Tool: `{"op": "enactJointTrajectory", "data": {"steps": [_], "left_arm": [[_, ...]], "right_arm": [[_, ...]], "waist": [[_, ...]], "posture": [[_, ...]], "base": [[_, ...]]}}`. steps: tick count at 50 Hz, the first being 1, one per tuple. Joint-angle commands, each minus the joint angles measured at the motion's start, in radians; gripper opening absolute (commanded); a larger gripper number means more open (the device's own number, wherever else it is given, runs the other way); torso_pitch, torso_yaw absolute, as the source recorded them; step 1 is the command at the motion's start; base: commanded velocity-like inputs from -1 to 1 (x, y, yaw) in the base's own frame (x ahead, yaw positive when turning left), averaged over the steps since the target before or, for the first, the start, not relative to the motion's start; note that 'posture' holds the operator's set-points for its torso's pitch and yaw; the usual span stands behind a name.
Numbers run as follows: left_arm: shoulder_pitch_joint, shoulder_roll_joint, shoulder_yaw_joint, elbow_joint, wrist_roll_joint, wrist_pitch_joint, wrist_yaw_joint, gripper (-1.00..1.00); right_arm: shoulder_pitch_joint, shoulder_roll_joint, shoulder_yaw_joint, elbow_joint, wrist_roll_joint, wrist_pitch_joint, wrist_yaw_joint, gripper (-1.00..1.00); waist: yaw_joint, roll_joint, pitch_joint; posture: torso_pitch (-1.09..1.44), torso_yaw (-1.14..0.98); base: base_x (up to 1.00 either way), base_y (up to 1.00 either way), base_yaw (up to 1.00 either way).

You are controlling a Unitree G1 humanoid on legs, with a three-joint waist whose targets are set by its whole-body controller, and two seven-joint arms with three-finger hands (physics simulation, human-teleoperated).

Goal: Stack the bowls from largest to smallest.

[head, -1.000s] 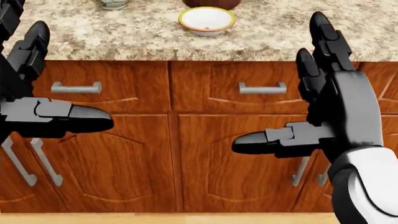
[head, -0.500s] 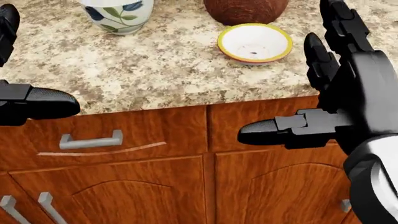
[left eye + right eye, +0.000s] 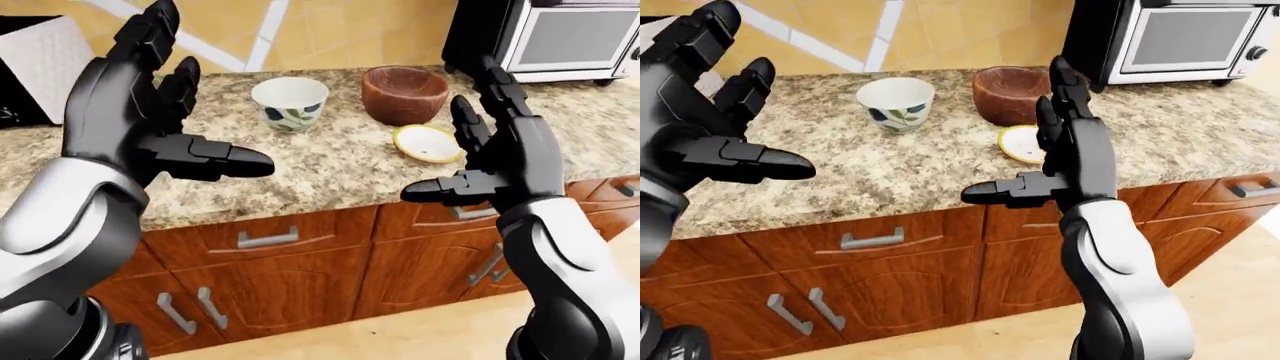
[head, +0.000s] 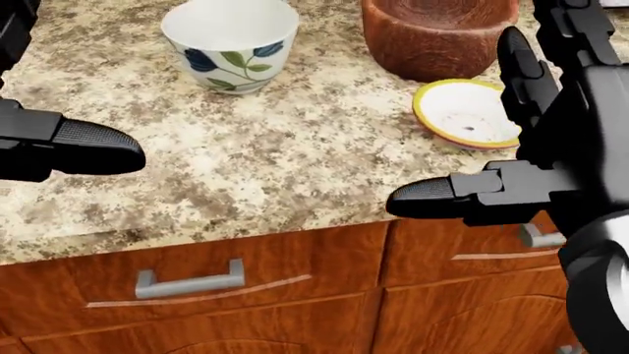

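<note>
Three bowls stand apart on the speckled granite counter. The white bowl with a blue leaf pattern is at the left. To its right sits the large brown wooden bowl. A small white bowl with a yellow rim lies just below the wooden one. My left hand hovers open over the counter's left part, fingers up and thumb pointing right. Near the counter's edge my right hand is open too, beside the small bowl and partly in front of it. Neither hand holds anything.
A toaster oven stands on the counter at the top right in the left-eye view, and a white box at the top left. Below the counter are wooden drawers with metal handles and cabinet doors.
The head view has shifted: the counter and bowls slid down and grew larger, and the cabinets now take up less of the picture. Both hands stay open and empty.
</note>
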Motion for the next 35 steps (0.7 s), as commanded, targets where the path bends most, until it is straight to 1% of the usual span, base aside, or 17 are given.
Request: {"op": "enactJointTrajectory", "data": {"steps": [1,3,4,8,11,13,14,15,17,19,21,24,25,27,29,34,35], "left_arm": [[-0.032,0.014,0.018,0.006,0.018,-0.024,0.004,1.0],[-0.038,0.012,0.016,0.004,0.015,-0.017,0.008,1.0],[-0.042,0.011,0.015,0.004,0.015,-0.015,0.008,1.0],[-0.051,0.007,0.01,0.001,0.01,-0.007,0.016,1.0],[-0.057,0.001,0.01,-0.005,0.002,0.002,0.026,1.0],[-0.056,-0.002,0.006,-0.008,0.003,0.002,0.029,1.0],[-0.058,-0.004,0.008,-0.011,-0.001,0.006,0.032,1.0],[-0.054,-0.004,0.005,-0.012,0.003,0.002,0.029,1.0],[-0.048,-0.001,0.008,-0.01,0.009,-0.004,0.019,1.0],[-0.045,0.002,0.015,-0.01,0.007,-0.004,0.016,1.0],[-0.042,0.005,0.02,-0.012,0.002,-0.004,0.016,1.0],[-0.048,0.012,0.026,-0.009,-0.012,-0.001,0.024,1.0],[-0.051,0.014,0.023,-0.006,-0.012,-0.004,0.024,1.0],[-0.056,0.016,0.023,-0.005,-0.022,-0.002,0.033,1.0],[-0.052,0.018,0.022,-0.007,-0.025,-0.005,0.035,1.0],[-0.049,0.02,0.019,-0.008,-0.03,-0.01,0.041,1.0],[-0.049,0.021,0.015,-0.004,-0.026,-0.014,0.039,1.0]], "right_arm": [[-0.031,-0.005,0.001,-0.016,0.007,-0.03,0.005,1.0],[-0.033,-0.007,-0.007,-0.021,0.012,-0.025,0.004,1.0],[-0.032,-0.009,-0.012,-0.021,0.016,-0.026,0.005,1.0],[-0.032,-0.014,-0.037,-0.021,0.042,-0.025,-0.004,1.0],[-0.027,-0.023,-0.047,-0.024,0.059,-0.025,-0.008,1.0],[-0.022,-0.03,-0.048,-0.024,0.065,-0.028,-0.01,1.0],[-0.019,-0.033,-0.048,-0.019,0.065,-0.035,-0.008,1.0],[-0.021,-0.035,-0.049,-0.027,0.071,-0.028,-0.013,1.0],[-0.025,-0.039,-0.055,-0.036,0.082,-0.019,-0.018,1.0],[-0.028,-0.043,-0.06,-0.04,0.092,-0.014,-0.024,1.0],[-0.032,-0.046,-0.059,-0.042,0.1,-0.013,-0.029,1.0],[-0.035,-0.051,-0.057,-0.047,0.11,-0.005,-0.035,1.0],[-0.039,-0.054,-0.055,-0.044,0.111,-0.005,-0.036,1.0],[-0.041,-0.057,-0.052,-0.045,0.113,-0.003,-0.038,1.0],[-0.035,-0.058,-0.052,-0.045,0.113,-0.008,-0.036,1.0],[-0.035,-0.06,-0.042,-0.046,0.109,-0.008,-0.036,1.0],[-0.037,-0.06,-0.043,-0.046,0.11,-0.007,-0.036,1.0]], "waist": [[-0.001,0.013,-0.006],[0.022,0.086,-0.013],[0.013,0.062,0.007],[0.035,0.036,-0.006],[0.041,-0.004,0.011],[0.047,-0.058,0.002],[0.052,-0.088,-0.038],[0.034,-0.038,-0.021],[0.033,-0.066,-0.018],[0.02,-0.055,0.003],[0.021,-0.036,0.008],[0.019,0.022,0.003],[0.028,-0.005,-0.018],[0.032,0.034,-0.028],[0.04,0.043,-0.042],[0.049,0.028,-0.034],[0.05,0.01,-0.035]], "posture": [[0.0,0.0],[0.0,0.0],[0.0,0.0],[0.0,0.0],[0.0,0.0],[0.0,0.0],[0.0,0.0],[0.0,0.0],[0.0,0.0],[0.0,0.0],[0.0,0.0],[0.0,0.0],[0.0,0.0],[0.0,0.0],[0.0,0.0],[0.0,0.0],[0.0,0.0]], "base": [[0.39,0.0,0.0],[0.39,0.0,0.0],[0.39,0.0,0.0],[0.21,0.0,0.0],[0.0,0.0,0.0],[0.0,-0.02,0.0],[0.0,-0.09,0.0],[0.0,-0.1,0.0],[0.0,-0.09,0.0],[0.0,0.0,0.0],[0.0,0.0,0.0],[0.0,0.0,0.0],[0.0,-0.14,0.0],[0.0,-0.25,0.0],[0.02,-0.3,0.0],[0.04,-0.28,0.0],[0.06,-0.11,0.0]]}}
